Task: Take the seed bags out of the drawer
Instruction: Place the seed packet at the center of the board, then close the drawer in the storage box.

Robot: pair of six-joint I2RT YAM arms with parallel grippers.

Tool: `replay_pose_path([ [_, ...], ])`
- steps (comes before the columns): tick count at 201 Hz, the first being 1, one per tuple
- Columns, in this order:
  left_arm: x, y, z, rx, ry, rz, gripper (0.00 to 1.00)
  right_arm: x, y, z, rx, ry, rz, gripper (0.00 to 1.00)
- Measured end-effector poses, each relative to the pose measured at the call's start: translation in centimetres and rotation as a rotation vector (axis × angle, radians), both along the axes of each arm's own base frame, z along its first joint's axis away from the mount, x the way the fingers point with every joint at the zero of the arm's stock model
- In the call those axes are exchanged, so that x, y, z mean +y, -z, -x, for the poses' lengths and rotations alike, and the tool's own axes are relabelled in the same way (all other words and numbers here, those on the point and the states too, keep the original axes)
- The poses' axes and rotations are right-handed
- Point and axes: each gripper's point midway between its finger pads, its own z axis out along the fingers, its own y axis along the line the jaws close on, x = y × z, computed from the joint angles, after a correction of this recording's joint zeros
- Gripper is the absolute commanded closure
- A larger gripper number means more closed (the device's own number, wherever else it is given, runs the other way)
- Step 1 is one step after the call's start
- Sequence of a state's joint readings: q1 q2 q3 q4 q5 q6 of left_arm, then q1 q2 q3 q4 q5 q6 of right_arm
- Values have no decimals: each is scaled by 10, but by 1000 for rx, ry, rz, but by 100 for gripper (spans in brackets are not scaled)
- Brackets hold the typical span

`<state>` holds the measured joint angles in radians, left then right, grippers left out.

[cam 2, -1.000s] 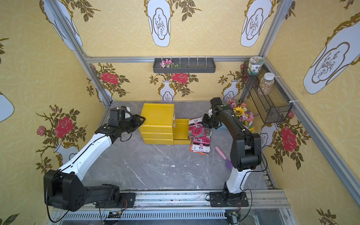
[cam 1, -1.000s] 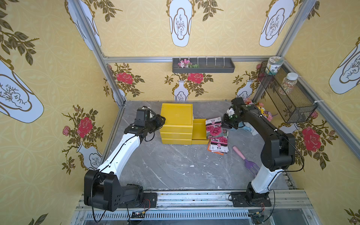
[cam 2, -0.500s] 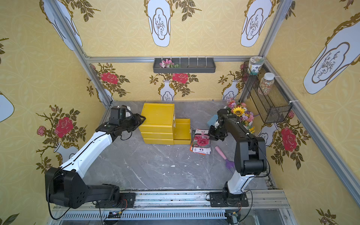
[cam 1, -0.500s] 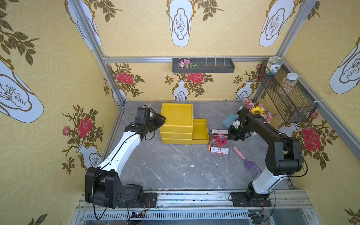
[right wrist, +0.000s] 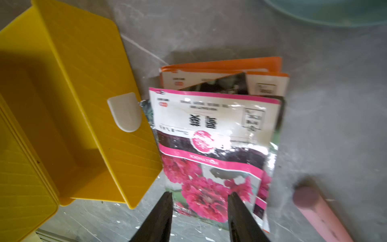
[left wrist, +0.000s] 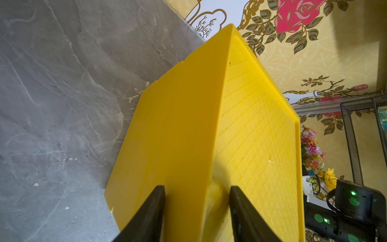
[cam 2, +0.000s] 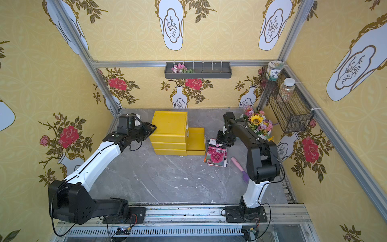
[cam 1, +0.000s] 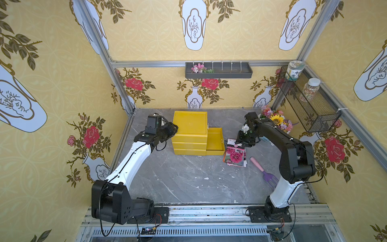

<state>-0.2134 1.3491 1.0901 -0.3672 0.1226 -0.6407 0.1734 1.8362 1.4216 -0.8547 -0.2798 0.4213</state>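
- chest (cam 1: 189,130): same spot as a second ago. left gripper (left wrist: 196,188) unchanged too, jaws set astride the top edge and pressed to it by the look of it, bracing the chest.
- drawer (cam 1: 214,139): pulled out toward the right arm, white pull tab (right wrist: 125,112) facing the pile. The part of the inside on view is bare yellow in both top views and the right wrist view, so I'd call the unloading done or nearly so.
- seed bags (cam 1: 235,155): stacked flat on the table just beside the drawer front. A pink-bloom packet has just landed on top; orange-edged white labels stick out beneath it.
- right gripper (right wrist: 200,194): a second ago it was up by the drawer, closed. Now it's just over the pile, jaws apart, nothing between them. Bag released.
- Writing on the top packet: two large black Chinese characters, blurred. The pink band looks like HOLLYHOCK, not certain. Small print is unreadable.
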Motion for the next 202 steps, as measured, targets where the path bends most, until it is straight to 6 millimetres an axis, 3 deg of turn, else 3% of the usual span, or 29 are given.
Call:
replay_pose_path([
  [22,0,0,0,0,0,0,46,27,8,-13,-1,-34,-22,52],
  [63,0,1,0,2,-3,5,46,53,25,-29,22,-45,-45,52],
  [104,0,0,0,1,-4,6,46,86,32,-30,44,-63,-127,52],
  [170,0,0,0,-1,-4,6,46,162,30,-31,59,-113,-324,50],
  [202,1,-1,0,-4,-8,3,46,168,28,-29,73,-98,-350,48],
])
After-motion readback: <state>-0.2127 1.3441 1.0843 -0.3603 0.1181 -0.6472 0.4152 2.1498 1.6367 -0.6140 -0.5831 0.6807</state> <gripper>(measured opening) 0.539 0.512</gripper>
